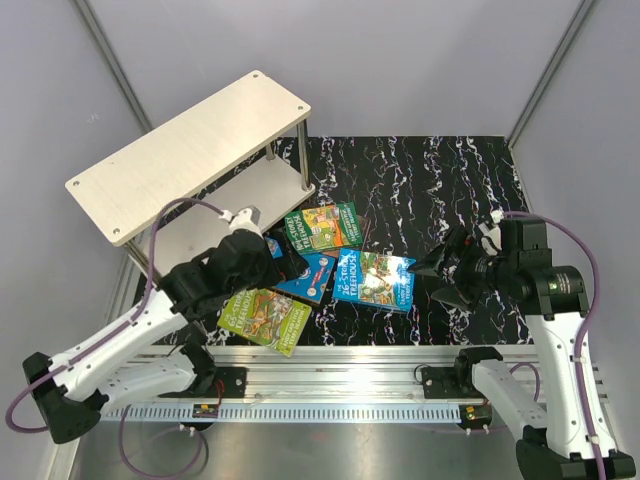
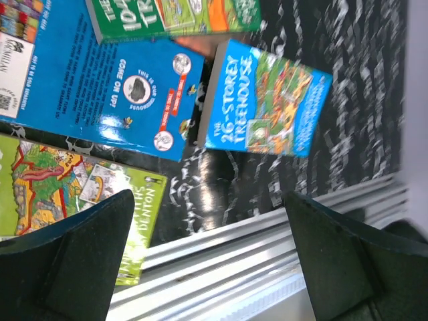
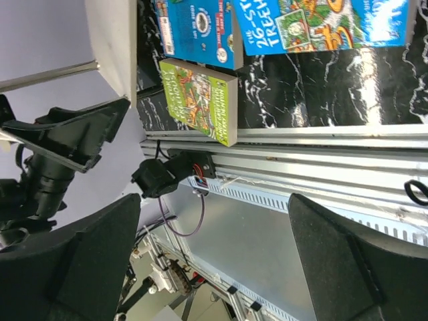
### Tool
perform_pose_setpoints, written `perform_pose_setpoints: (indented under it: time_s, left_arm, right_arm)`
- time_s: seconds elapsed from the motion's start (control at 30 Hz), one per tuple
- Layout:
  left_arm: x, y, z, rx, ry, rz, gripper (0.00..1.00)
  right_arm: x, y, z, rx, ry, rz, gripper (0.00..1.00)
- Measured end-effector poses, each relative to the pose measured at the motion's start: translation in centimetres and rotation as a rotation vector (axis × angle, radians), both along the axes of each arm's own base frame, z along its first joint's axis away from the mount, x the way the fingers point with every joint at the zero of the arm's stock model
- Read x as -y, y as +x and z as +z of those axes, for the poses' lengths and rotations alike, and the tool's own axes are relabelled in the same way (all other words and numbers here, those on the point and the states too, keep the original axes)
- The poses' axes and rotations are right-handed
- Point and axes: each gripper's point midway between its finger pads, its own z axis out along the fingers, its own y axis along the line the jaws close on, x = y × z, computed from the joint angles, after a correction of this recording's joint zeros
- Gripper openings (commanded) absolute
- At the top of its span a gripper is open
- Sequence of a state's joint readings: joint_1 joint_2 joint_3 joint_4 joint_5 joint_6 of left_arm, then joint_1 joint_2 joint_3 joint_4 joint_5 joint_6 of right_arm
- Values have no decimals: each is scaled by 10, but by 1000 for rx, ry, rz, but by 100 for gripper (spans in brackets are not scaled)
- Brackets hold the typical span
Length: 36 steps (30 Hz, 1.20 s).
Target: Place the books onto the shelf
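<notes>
– On the tabletop (image 1: 450,180), where are the books (image 1: 375,280)?
– Five lie flat, clustered just in front of the shelf (image 1: 190,150) (one green, two blue, one lime, one brownish and mostly hidden); some overlap.
– And the fingers?
– Left fingers (image 2: 80,261) hover over the cluster, spread wide, gripping nothing; right fingers (image 3: 87,267) are open too, off to the cluster's right.

A black, white-veined marble mat (image 1: 440,180) lies just beyond a ribbed silver aluminium rail (image 1: 340,365)
</notes>
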<state>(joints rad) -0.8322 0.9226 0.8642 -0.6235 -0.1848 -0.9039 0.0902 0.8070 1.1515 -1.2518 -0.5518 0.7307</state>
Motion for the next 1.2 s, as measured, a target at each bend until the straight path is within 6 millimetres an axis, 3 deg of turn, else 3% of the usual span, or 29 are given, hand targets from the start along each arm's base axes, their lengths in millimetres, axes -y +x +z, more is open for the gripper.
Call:
perform_pose_setpoints:
  time_s: [0.1, 0.17, 0.23, 0.33, 0.4, 0.6, 0.73, 0.8, 1.0, 1.07, 1.2]
  left_arm:
    - [-10, 2, 25, -17, -61, 130, 99]
    - [-20, -5, 18, -52, -102, 199, 99]
    - [-33, -20, -9, -82, -136, 224, 99]
    - [-47, -40, -52, -122, -186, 244, 99]
    - [-51, -47, -69, -155, -180, 249, 99]
    - [-38, -49, -80, -251, -32, 178, 99]
    - [-23, -39, -68, -244, 36, 98, 99]
    - [-13, -33, -62, -228, 48, 60, 99]
    - [6, -16, -74, -282, 169, 22, 99]
    - [-1, -16, -78, -306, 210, 53, 99]
    - [-34, -41, -76, -361, 190, 178, 99]
  right_arm:
    - [-4, 5, 8, 57, 35, 3, 100]
    - [-8, 7, 9, 95, 74, -3, 100]
    - [-14, 7, 2, 100, 131, -1, 100]
    - [-20, 4, -23, 25, 181, -12, 100]
    - [-20, 3, -39, -21, 191, -32, 100]
    - [-21, 6, -79, -135, 222, -108, 100]
    - [-17, 7, -125, -265, 212, -196, 100]
    - [-15, 13, -136, -298, 201, -225, 100]
    - [-15, 48, -138, -326, 160, -226, 100]
    - [-14, 63, -124, -278, 139, -206, 100]
    - [-15, 86, -90, -142, 125, -163, 100]
